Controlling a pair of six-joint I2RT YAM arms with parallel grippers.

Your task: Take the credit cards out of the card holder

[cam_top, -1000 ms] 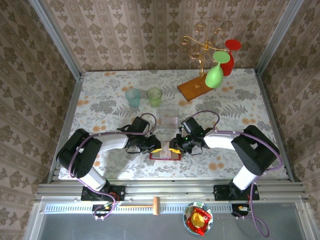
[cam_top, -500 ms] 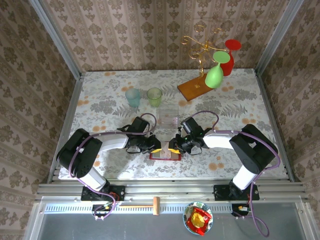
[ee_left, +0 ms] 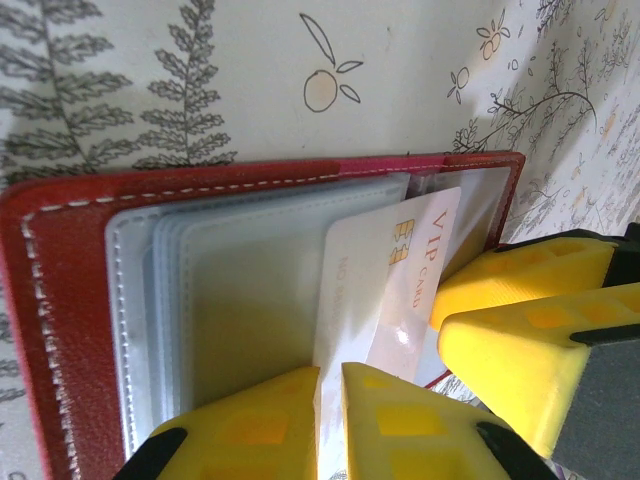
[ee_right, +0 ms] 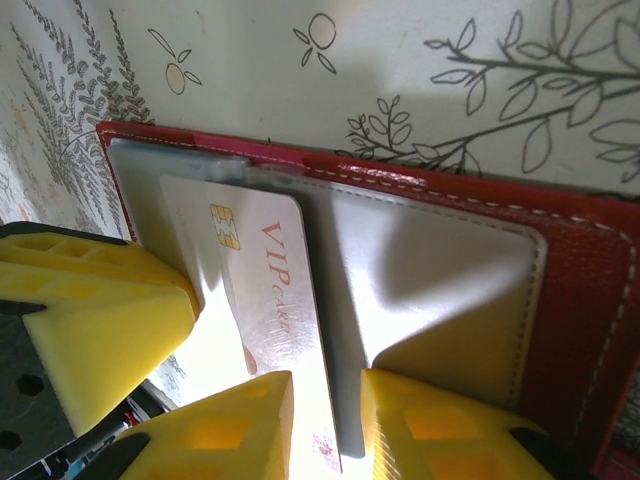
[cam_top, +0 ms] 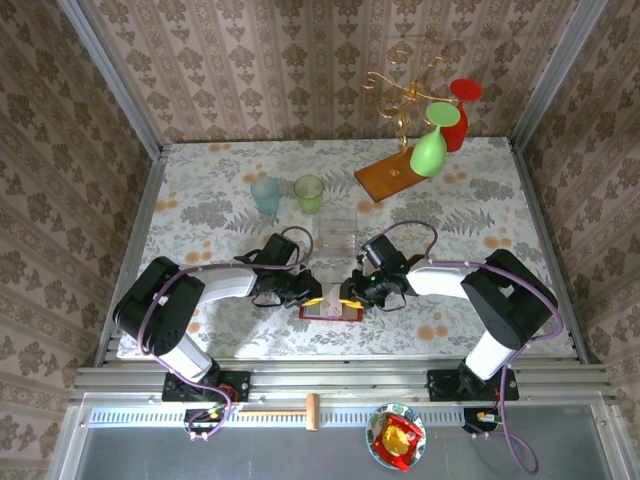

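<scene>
Writing: "VIP" in red on the white card (ee_left: 390, 290), beside a gold chip (ee_left: 400, 240); the smaller letters after it read "CARD".
Card: partway out of a clear sleeve (ee_left: 250, 300) of the red card holder (ee_left: 60, 300).
Card holder: open flat on the floral tablecloth (cam_top: 200, 215), at 6 o'clock in the top view.
Left gripper (ee_left: 330, 420): jaws nearly together over the card's free end.
Right gripper (ee_right: 325, 430): jaws close, with the card's end between them. In the left wrist view its fingers (ee_left: 520, 300) sit at 4 o'clock of the card.
</scene>
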